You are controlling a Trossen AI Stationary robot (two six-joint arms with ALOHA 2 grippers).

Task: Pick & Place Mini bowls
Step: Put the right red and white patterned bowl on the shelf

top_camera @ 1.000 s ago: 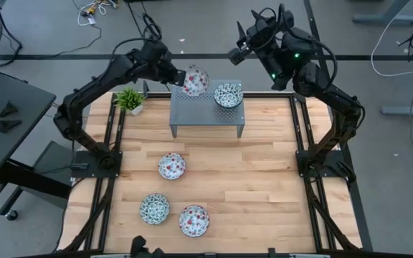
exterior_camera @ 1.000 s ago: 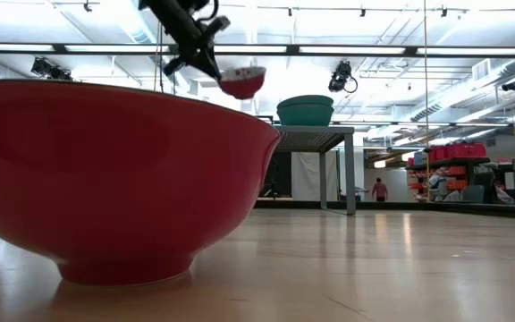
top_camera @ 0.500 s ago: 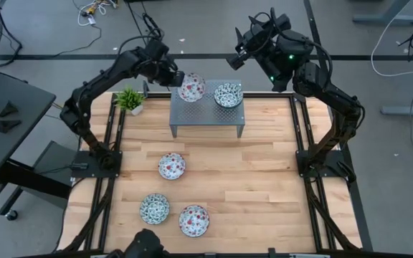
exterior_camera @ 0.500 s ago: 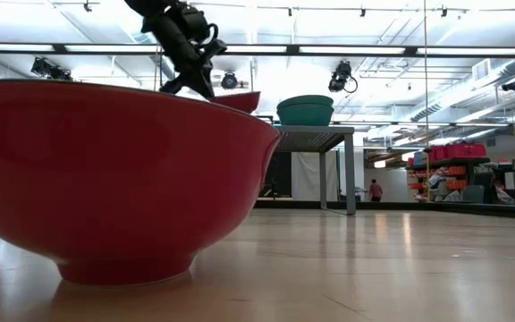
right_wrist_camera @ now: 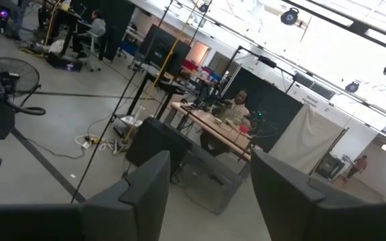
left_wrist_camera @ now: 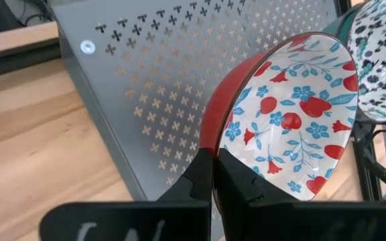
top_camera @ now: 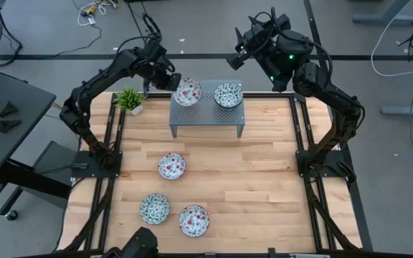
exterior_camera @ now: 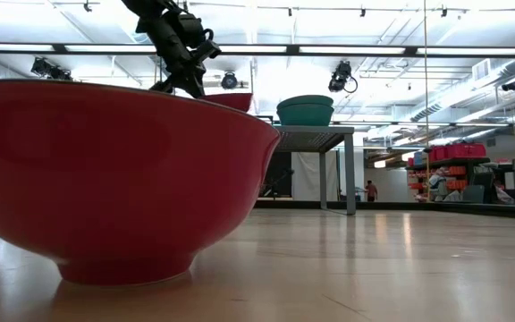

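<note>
A red-patterned mini bowl [top_camera: 187,92] is over the left part of the grey perforated stand [top_camera: 206,118], with my left gripper [top_camera: 173,80] shut on it. In the low view a nearer bowl hides its base, so whether it rests on the stand is unclear. A green-patterned mini bowl [top_camera: 228,94] sits on its foot on the stand's right part. Three more mini bowls stand on the wooden table: a red one [top_camera: 171,165], a green one [top_camera: 153,208] and another red one [top_camera: 193,220]. My right gripper [top_camera: 236,59] hangs high beyond the stand's far edge, open and empty. My left gripper pinches the red bowl's rim [left_wrist_camera: 213,144] on the side toward the table's left, one finger [left_wrist_camera: 236,187] inside the bowl and the other [left_wrist_camera: 196,177] on its red outer wall. The fingers slant down from the far left. The bowl sits slightly tilted, its opening up.
A small potted plant [top_camera: 130,99] stands at the table's far left corner, close to my left arm. In the low view one red bowl [exterior_camera: 105,179] fills the near left. The table's right half [top_camera: 264,179] is bare wood.
My left gripper has gone down and toward the table's left and near side with the red bowl. The bowl was tilted, its opening still mostly up, high above the stand; it is now nearly level, low over the stand's left part. The gripper stays shut on it.
</note>
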